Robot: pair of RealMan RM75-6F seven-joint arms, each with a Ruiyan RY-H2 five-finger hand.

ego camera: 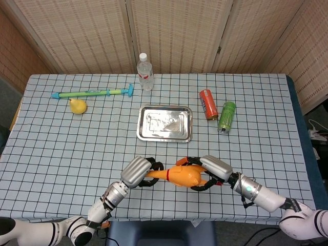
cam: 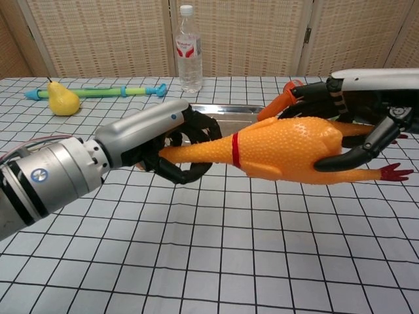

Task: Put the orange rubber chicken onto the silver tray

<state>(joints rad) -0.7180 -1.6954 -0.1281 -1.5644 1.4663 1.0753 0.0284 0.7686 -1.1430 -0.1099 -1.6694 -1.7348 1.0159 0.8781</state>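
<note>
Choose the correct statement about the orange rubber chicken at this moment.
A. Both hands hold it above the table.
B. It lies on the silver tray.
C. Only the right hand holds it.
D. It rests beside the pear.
A: the left hand grips the neck of the orange rubber chicken and the right hand wraps its body, short of the silver tray.

The tray point(ego camera: 164, 123) sits in the middle of the table point(ego camera: 46, 148). Behind it, near the back edge, a water bottle point(ego camera: 145, 72) stands up. To the right of the tray lie two cans point(ego camera: 217, 111) side by side. Far left, a long toy stick point(ego camera: 91, 93) lies flat, with a pear point(ego camera: 77, 105) just in front of it. In front of the tray — near the front edge — the rubber chicken point(ego camera: 183, 175) is held between the left hand point(ego camera: 139, 171) and the right hand point(ego camera: 213, 170), above the table.
</note>
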